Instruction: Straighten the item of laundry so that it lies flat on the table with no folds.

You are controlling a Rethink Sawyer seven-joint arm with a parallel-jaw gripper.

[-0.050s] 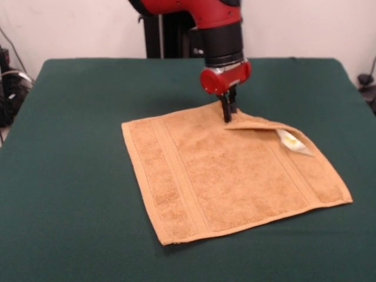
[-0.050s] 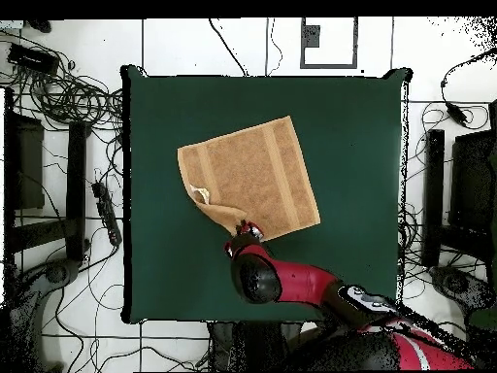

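Front view: 1 towel [image 1: 226, 176], 1 corner folded, gripper [image 1: 228, 111] tips pinching fold, 1 table [image 1: 76, 147].

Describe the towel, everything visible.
The towel is orange-tan terry, roughly square, with woven border bands near two opposite edges. It lies mostly flat on the green table, set at an angle to the table's edges. One corner is folded over onto the towel, showing a small white care tag. The pincer stands at the towel's edge beside that fold, tips down on the cloth.
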